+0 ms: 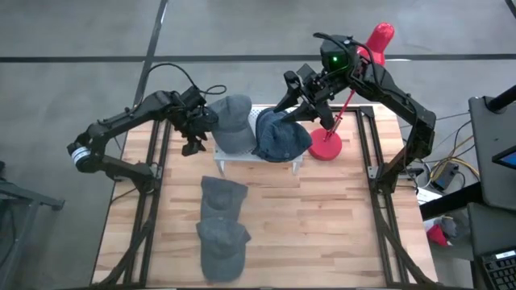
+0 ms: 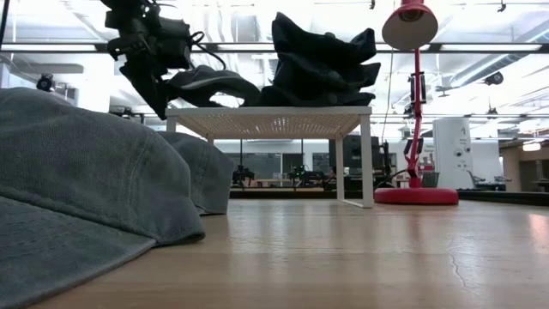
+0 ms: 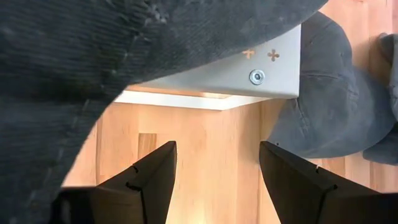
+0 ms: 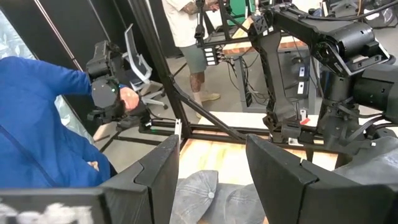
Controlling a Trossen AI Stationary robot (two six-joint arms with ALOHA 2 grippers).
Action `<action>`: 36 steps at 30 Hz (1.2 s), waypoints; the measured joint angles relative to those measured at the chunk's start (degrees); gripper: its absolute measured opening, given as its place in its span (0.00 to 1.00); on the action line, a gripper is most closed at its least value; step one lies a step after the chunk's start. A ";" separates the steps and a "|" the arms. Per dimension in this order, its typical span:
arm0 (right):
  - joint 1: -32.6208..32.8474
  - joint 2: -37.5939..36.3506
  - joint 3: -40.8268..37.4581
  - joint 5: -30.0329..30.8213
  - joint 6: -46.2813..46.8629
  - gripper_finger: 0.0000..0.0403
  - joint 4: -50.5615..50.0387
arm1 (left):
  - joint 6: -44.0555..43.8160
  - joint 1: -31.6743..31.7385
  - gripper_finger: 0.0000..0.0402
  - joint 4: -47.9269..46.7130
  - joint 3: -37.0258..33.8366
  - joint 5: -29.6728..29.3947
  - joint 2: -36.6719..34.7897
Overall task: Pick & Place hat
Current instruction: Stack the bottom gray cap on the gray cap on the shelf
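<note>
Two hats are sitting side by side on a small white rack [image 1: 260, 159] at the back of the wooden surface [image 1: 322, 217]: a gray hat [image 1: 231, 121] on the left half and a blue hat [image 1: 282, 137] on the right half, the two touching in the middle. The left gripper [image 1: 196, 133] is hovering just beside the gray hat's left edge, off the rack's left end. Its fingers [image 3: 155, 171] are standing released, with only bare wood showing between them, while the gray cloth is hanging close in front of the wrist camera. The right gripper [image 1: 300, 101] is hanging over the back edge of the blue hat. Its fingers [image 4: 273, 165] are likewise spread apart and grasping nothing, and blue cloth is crowding the side of that wrist view. Two more gray hats are lying on the surface in front of the rack, one [image 1: 223, 196] near it and another [image 1: 222, 242] nearer the front edge, overlapping each other. A red desk lamp [image 1: 326, 147] is standing just to the right of the rack, its stem leaning back toward the right arm. In the right wrist view, a person [image 4: 186, 37] is standing on the floor beyond the surface.
</note>
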 joint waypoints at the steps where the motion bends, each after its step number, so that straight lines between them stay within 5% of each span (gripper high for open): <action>1: 0.00 0.00 0.00 -0.01 0.00 0.45 0.00 | 0.01 0.00 0.57 0.00 0.00 0.08 0.00; 31: -0.02 0.00 0.00 -0.06 -0.19 0.45 -0.07 | 0.62 0.01 0.57 -3.56 -0.15 2.59 6.14; 36: -0.02 0.00 0.00 -0.10 -0.39 0.45 -0.11 | 2.33 0.15 0.57 -2.89 -0.15 -0.64 6.39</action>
